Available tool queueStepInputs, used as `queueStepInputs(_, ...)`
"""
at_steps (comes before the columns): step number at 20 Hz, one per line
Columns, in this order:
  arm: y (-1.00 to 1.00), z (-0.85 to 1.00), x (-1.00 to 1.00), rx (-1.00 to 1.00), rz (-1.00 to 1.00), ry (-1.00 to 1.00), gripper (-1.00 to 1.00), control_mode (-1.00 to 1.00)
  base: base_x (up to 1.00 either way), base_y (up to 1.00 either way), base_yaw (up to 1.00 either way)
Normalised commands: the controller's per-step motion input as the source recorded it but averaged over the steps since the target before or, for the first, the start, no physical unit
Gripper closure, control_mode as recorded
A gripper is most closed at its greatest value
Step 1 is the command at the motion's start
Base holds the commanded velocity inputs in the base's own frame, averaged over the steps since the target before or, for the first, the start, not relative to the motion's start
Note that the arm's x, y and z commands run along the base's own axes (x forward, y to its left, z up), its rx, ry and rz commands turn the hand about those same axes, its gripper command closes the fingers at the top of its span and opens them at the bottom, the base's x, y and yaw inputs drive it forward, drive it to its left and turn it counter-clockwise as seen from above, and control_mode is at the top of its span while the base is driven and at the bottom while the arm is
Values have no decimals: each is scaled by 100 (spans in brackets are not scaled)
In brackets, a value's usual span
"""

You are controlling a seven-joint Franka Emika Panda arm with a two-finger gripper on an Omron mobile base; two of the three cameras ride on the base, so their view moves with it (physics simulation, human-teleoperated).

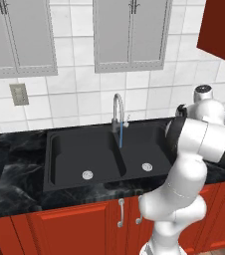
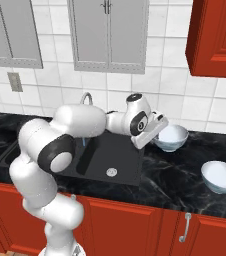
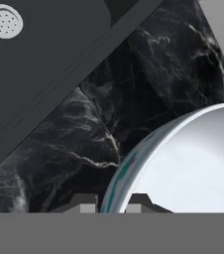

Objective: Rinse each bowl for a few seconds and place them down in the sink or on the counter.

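Right of the sink (image 2: 116,156), a glossy white bowl (image 2: 171,137) with a pale blue tinge sits over the counter (image 2: 170,177). My gripper (image 2: 157,131) is shut on that bowl's near rim. In the hand view the bowl (image 3: 193,168) rim runs between my two fingertips, with my gripper (image 3: 111,207) over black marble. Whether the bowl rests on the counter or hangs just above it I cannot tell. A second white bowl (image 2: 221,176) lies further right on the counter. The sink (image 1: 84,154) has two basins with nothing in them.
A thin blue stream of water (image 1: 120,135) falls from the curved silver faucet (image 1: 117,107) at the divider between the basins. A silver drain (image 3: 4,22) shows in the right basin. Red wall cabinet (image 2: 217,35) hangs above the right counter.
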Motion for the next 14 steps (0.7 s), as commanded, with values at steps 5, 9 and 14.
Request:
queueStepInputs(5, 27, 37, -21, -11, 23, 4, 100, -100, 0, 0, 0)
queueStepInputs(9, 21, 34, -1, -4, 21, 14, 100, -100, 0, 0, 0)
queueStepInputs(14, 22, 32, 0, 0, 15, 20, 100, -100, 0, 0, 0)
